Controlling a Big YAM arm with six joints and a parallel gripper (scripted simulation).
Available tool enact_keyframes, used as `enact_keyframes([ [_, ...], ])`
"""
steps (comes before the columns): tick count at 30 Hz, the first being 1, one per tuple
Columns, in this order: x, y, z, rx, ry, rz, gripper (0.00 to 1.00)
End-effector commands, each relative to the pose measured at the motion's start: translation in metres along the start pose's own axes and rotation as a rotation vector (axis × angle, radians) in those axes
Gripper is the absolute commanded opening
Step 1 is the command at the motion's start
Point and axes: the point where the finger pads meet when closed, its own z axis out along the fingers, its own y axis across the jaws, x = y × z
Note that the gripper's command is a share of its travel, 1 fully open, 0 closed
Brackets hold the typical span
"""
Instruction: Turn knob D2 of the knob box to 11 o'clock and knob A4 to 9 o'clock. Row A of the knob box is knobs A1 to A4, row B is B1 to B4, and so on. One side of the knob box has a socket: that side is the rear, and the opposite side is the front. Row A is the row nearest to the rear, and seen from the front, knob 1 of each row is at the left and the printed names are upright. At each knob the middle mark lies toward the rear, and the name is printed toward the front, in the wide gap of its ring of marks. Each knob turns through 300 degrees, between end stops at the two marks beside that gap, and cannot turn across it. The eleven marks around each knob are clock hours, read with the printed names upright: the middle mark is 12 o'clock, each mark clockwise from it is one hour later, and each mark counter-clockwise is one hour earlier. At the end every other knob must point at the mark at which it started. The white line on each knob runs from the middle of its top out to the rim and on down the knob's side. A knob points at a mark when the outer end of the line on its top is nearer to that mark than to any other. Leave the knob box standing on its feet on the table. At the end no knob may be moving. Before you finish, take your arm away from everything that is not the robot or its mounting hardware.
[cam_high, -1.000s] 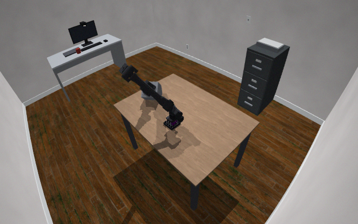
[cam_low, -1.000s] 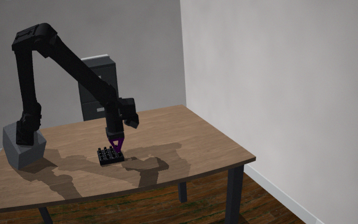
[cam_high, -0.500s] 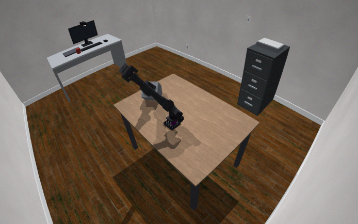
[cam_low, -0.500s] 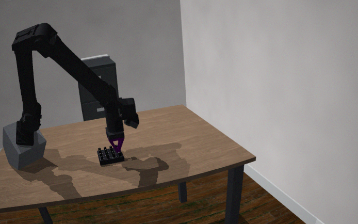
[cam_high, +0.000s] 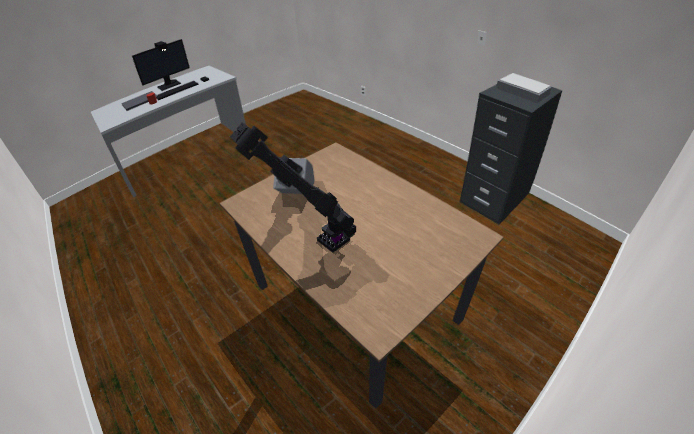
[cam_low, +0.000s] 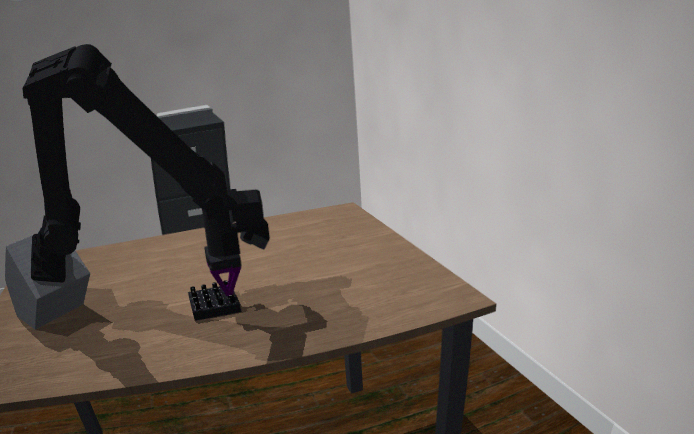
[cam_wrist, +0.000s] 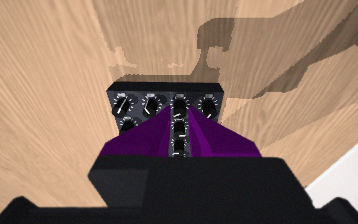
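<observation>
The black knob box (cam_high: 325, 245) (cam_low: 217, 311) (cam_wrist: 165, 86) stands on the table, its front toward the top of the wrist view. My purple-fingered gripper (cam_high: 336, 239) (cam_low: 229, 293) (cam_wrist: 179, 107) is open by a narrow gap, with its fingertips on either side of knob D2 (cam_wrist: 179, 111). D2's white line runs left and slightly down in the wrist view, roughly 2 to 3 o'clock. Knobs D1 (cam_wrist: 209, 107), D3 (cam_wrist: 151, 106) and D4 (cam_wrist: 120, 107) show beside it. Knob A4 and the rest of row A are hidden by the gripper in the wrist view.
Knobs C2 (cam_wrist: 179, 129) and B2 (cam_wrist: 178, 146) show in the gap between the fingers, and C4 (cam_wrist: 128, 126) left of them. The arm's grey base (cam_high: 301, 179) (cam_low: 38, 307) stands at one end of the table (cam_high: 435, 245) (cam_low: 399, 276).
</observation>
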Motion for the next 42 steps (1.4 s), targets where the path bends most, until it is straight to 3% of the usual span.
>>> enact_keyframes([
  [1,-0.0075,-0.0008,-0.0004,-0.001,-0.017,-0.002,0.18],
  [5,-0.0075,-0.0008,-0.0004,-0.001,-0.017,-0.002,0.18],
  [6,-0.0075,-0.0008,-0.0004,-0.001,-0.017,-0.002,0.07],
  [42,-0.0076,-0.0016,-0.0007,0.002,-0.018,-0.005,0.07],
])
